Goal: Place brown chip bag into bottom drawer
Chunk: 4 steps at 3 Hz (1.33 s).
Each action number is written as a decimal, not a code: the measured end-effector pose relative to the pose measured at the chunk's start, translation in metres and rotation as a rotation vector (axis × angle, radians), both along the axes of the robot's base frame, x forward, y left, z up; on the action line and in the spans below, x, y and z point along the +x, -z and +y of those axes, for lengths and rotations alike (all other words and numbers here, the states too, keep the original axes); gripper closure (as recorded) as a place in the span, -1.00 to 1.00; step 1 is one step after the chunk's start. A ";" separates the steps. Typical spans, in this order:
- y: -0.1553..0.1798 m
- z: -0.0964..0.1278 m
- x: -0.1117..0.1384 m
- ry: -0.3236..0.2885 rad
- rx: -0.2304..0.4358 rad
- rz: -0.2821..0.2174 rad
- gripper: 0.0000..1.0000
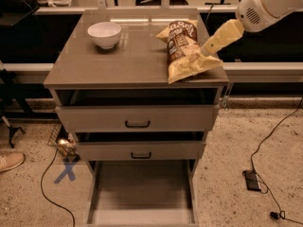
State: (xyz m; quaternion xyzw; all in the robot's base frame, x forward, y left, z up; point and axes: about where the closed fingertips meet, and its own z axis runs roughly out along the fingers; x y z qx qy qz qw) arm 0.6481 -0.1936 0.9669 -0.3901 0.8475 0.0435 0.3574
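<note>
The brown chip bag (185, 49) lies on the right side of the grey cabinet top (118, 60), its tan end hanging slightly over the front right corner. My gripper (208, 49) reaches down from the upper right, with its tan tip right at the bag's right edge, above the cabinet top. The bottom drawer (142, 193) is pulled out at floor level, and its flat floor is bare.
A white bowl (104, 34) stands at the back left of the cabinet top. The two upper drawers (137, 119) with black handles are slightly open. Cables and a black adapter (252, 179) lie on the floor at right. A shoe (9, 161) and blue tape cross (65, 172) are at left.
</note>
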 end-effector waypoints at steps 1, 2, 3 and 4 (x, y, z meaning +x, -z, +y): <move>0.014 0.010 0.037 0.058 0.040 0.017 -1.00; 0.050 0.024 0.065 0.088 0.059 0.088 -1.00; 0.078 0.037 0.084 0.083 0.073 0.146 -1.00; 0.091 0.044 0.094 0.081 0.088 0.167 -0.62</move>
